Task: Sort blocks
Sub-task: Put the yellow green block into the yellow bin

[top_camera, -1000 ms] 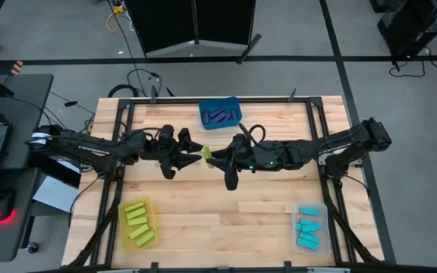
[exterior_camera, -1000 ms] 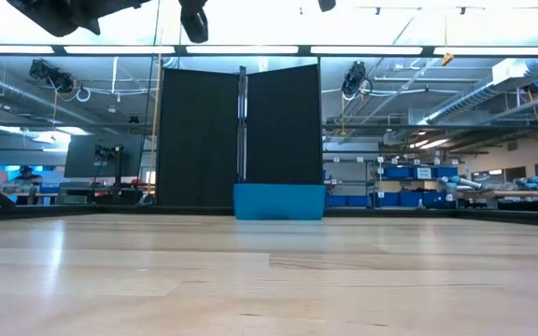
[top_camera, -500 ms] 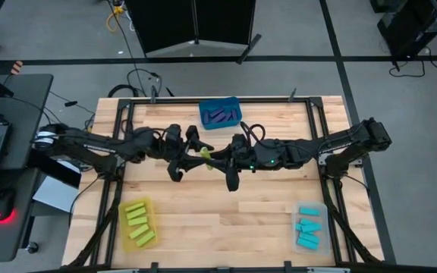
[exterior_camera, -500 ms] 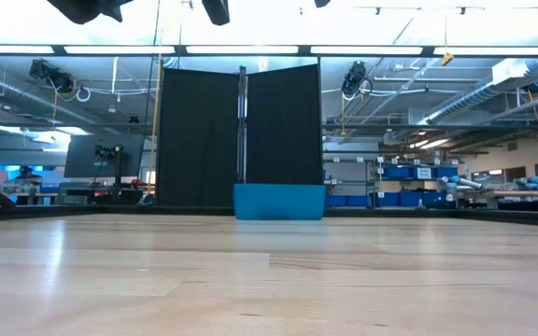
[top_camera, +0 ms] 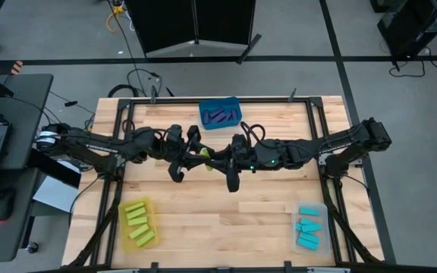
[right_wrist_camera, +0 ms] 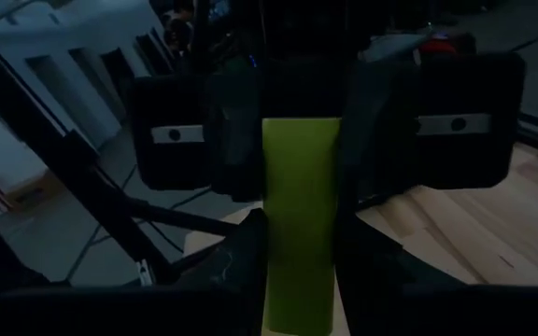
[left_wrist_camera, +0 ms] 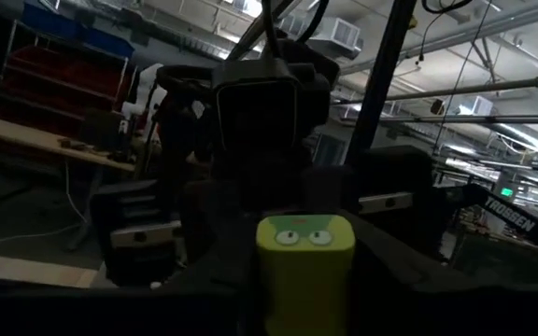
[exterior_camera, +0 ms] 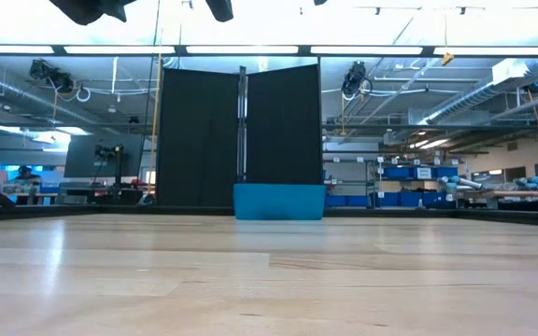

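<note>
While right claw (top_camera: 212, 157) grips lime block (top_camera: 203, 154) | left claw (top_camera: 196, 150) closes on it (mid-air)

Above the surface's (top_camera: 226, 220) middle, a block (top_camera: 202, 154) sits between left claw (top_camera: 192, 154) and right claw (top_camera: 217, 158).

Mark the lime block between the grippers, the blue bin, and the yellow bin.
lime block (top_camera: 204, 154): high view, its visible middle between the two grippers.
blue bin (top_camera: 236, 105): high view, right wall.
yellow bin (top_camera: 123, 225): high view, left rim.
</note>
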You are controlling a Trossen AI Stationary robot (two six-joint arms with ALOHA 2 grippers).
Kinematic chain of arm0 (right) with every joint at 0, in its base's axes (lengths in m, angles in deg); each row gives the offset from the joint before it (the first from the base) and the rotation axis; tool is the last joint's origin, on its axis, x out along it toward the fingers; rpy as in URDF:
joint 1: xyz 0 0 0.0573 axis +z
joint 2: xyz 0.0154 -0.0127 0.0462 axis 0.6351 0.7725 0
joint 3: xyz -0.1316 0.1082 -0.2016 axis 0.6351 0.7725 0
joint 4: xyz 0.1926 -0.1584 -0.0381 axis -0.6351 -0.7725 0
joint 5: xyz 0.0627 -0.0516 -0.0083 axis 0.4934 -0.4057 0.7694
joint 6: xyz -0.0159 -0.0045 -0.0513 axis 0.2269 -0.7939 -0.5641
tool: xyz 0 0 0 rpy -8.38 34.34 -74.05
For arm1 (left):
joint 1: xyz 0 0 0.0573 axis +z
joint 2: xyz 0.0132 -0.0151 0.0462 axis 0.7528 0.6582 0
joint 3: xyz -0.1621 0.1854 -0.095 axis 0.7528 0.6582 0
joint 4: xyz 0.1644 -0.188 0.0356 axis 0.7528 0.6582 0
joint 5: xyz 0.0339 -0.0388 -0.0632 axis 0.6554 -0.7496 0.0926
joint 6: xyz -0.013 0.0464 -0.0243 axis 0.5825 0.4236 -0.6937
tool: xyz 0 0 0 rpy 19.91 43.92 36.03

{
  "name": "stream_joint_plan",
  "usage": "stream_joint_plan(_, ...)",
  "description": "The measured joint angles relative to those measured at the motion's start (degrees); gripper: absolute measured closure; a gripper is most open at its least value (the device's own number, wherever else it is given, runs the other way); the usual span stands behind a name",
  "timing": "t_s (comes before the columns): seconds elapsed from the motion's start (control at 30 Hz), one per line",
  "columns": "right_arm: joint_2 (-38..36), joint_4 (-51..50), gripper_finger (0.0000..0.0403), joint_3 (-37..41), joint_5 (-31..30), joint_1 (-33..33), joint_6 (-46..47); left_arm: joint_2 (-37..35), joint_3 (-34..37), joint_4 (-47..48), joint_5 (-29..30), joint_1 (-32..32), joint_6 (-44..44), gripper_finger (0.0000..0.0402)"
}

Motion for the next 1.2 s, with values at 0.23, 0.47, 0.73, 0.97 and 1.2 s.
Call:
stream_joint_plan(0.23, 0.04, 0.23, 0.0298, 0.0, 0.78, 0.0, -0.67, 0.0, -0.02, 0.03, -1.25, 0.0, 2.55, 0.0291)
stream_joint_plan(0.47, 0.02, -0.86, 0.0227, -0.09, 3.89, 0.0, 3.07, -1.43, -4.31, 9.71, -3.87, 0.0, 8.3, 0.0291)
stream_joint_plan(0.73, -0.88, -8.4, 0.019, -0.04, 3.7, -0.04, 3.81, -7.95, -14.78, 40.05, -7.57, -0.81, 16.82, 0.0291)
stream_joint_plan(0.97, -1.73, -12.53, 0.032, -0.02, 3.7, -0.04, 2.62, -13.97, -19.8, 65.63, -1.79, -8.63, 15.16, 0.0291)
stream_joint_plan(1.2, -1.84, -13.47, 0.0383, -0.02, 3.69, -0.04, 2.3, -15.41, -19.74, 82.46, 13.94, -26.37, -0.91, 0.0291)
